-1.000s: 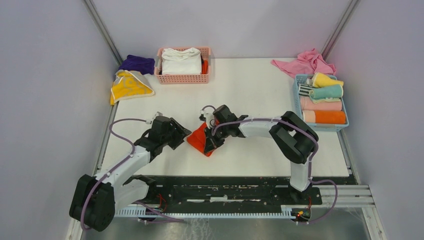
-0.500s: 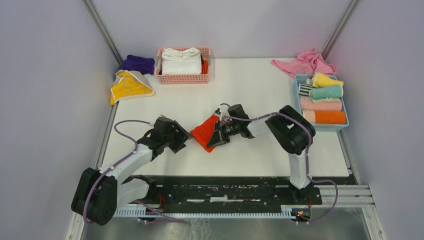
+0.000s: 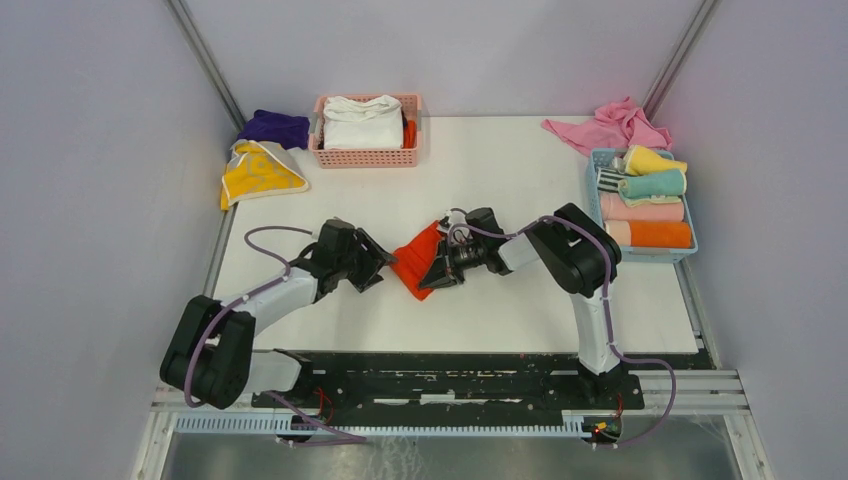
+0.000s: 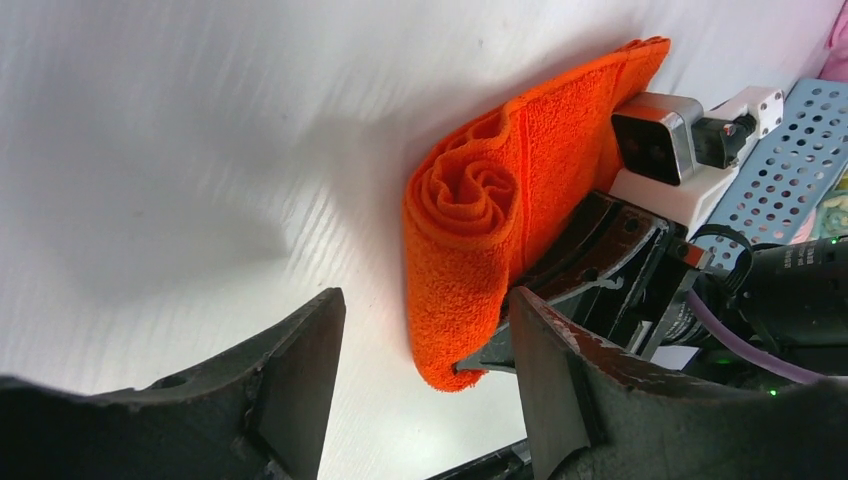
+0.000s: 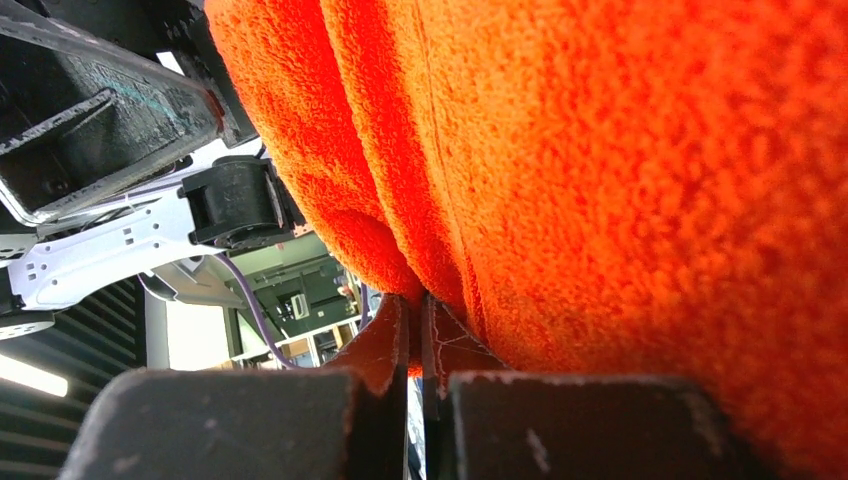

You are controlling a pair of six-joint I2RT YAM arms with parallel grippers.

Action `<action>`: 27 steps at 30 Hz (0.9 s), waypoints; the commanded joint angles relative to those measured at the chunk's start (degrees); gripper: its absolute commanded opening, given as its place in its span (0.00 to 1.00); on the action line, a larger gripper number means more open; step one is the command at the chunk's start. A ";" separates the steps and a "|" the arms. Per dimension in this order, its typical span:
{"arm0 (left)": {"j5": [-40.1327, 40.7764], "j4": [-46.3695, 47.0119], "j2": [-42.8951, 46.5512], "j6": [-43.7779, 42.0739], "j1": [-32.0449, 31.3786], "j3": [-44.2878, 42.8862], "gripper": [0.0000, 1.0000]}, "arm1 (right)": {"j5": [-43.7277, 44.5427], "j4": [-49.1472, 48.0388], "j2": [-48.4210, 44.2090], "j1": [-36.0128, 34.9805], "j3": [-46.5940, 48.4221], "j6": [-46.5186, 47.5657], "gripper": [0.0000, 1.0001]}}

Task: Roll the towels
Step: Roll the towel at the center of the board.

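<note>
An orange-red towel [image 3: 414, 257] lies mid-table, partly rolled. Its spiral end [image 4: 468, 190] faces the left wrist camera. My right gripper [image 3: 433, 274] is shut on the towel's edge; in the right wrist view the fingers [image 5: 415, 310] pinch a fold of the orange cloth [image 5: 620, 150]. My left gripper [image 3: 377, 268] is open just left of the towel, touching nothing. In the left wrist view, the towel's lower end hangs in front of the gap between the left gripper's [image 4: 425, 310] fingers. Other towels, purple [image 3: 275, 128] and yellow [image 3: 258, 172], lie at the back left.
A pink basket [image 3: 366, 157] at the back holds a folded white cloth [image 3: 362, 122]. A blue basket [image 3: 655, 254] at the right edge holds several rolled towels [image 3: 650, 234]. A crumpled pink cloth [image 3: 610, 125] lies behind it. Walls close in on both sides.
The right gripper has drawn the orange-red towel a little right and away from the bases, its wrist turning. The left arm has stretched right, bringing its open gripper up to the towel.
</note>
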State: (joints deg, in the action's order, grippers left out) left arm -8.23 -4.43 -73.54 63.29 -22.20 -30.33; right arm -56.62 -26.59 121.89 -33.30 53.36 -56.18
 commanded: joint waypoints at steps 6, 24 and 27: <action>-2.19 7.17 -9.27 -2.45 -0.07 -5.12 0.58 | 3.62 7.45 3.28 1.62 1.75 2.96 0.04; 1.41 0.15 -21.58 -8.51 -0.72 -9.56 0.28 | 11.61 28.32 -11.11 0.74 3.96 22.74 0.40; 1.54 -1.33 -22.03 -8.62 -1.28 -9.88 0.26 | 20.26 35.38 -18.39 -1.13 4.71 31.11 0.48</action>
State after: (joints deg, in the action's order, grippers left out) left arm -10.81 0.93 -92.99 59.13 -22.92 -40.36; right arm -48.82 -4.36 112.79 -32.67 56.90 -39.24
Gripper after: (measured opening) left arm 0.287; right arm 0.444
